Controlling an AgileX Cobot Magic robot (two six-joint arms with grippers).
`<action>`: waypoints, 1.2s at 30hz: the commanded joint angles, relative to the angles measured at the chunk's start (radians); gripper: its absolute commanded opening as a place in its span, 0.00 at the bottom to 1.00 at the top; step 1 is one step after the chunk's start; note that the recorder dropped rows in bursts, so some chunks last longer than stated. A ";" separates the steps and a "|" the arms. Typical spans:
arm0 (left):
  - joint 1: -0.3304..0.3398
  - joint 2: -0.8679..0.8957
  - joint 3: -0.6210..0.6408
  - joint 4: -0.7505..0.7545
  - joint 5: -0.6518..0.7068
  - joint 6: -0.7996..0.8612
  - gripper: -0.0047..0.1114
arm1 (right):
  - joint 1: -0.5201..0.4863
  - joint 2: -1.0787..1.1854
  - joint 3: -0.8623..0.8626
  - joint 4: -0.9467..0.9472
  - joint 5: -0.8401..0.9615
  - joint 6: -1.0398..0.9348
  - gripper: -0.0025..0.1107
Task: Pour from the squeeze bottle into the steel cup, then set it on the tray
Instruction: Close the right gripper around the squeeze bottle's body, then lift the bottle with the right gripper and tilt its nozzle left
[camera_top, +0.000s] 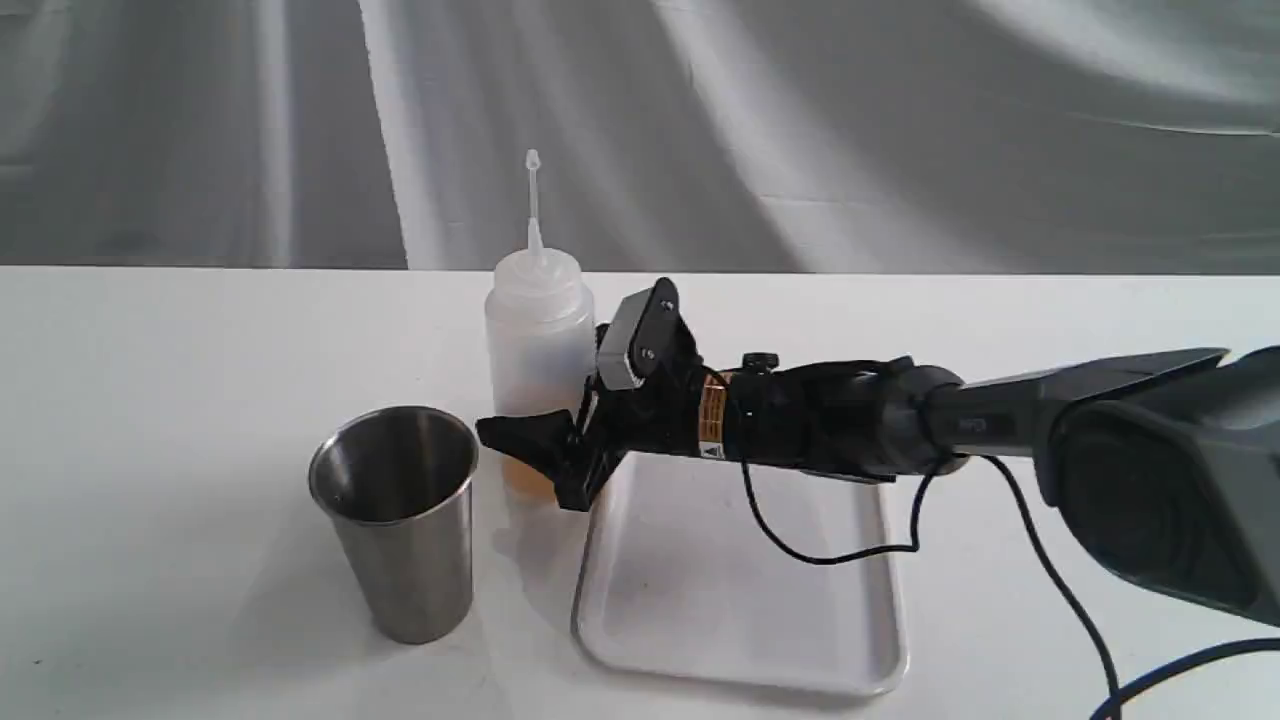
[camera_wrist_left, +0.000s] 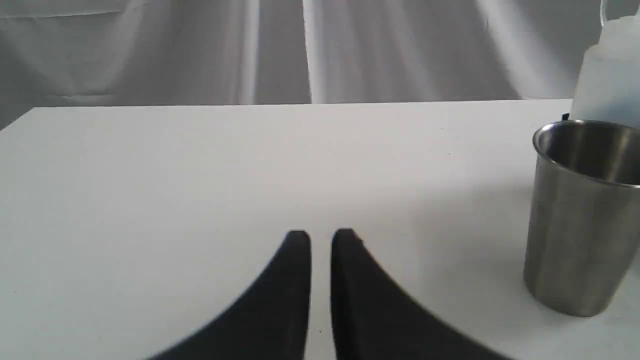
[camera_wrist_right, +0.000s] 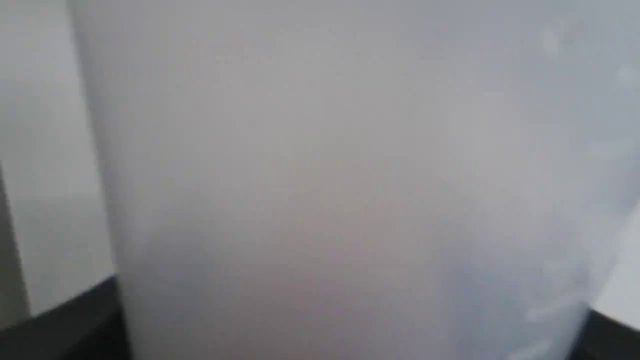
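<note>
Exterior view | right end effector (camera_top: 525, 428) gripping squeeze bottle (camera_top: 540, 330) low | bottle upright

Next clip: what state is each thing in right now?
bottle: upright on the table, amber liquid low inside.
cup: upright, no liquid visible.
tray: flat, nothing resting on it.
right gripper: closed around the bottle's lower body.
left gripper: nearly shut, empty.

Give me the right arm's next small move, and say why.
Probably lift the squeeze bottle straight up a little. The right gripper seems closed around its lower body, yet the bottle stands upright on the table beside the steel cup. It has to leave the table before it can tilt over the cup.
</note>
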 joint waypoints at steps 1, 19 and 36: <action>-0.008 -0.003 0.004 -0.001 -0.007 -0.002 0.11 | -0.008 -0.018 -0.005 0.010 -0.052 0.009 0.13; -0.008 -0.003 0.004 -0.001 -0.007 -0.002 0.11 | -0.084 -0.243 0.286 0.012 -0.159 -0.080 0.13; -0.008 -0.003 0.004 -0.001 -0.007 -0.004 0.11 | -0.094 -0.691 0.655 0.062 0.103 -0.047 0.13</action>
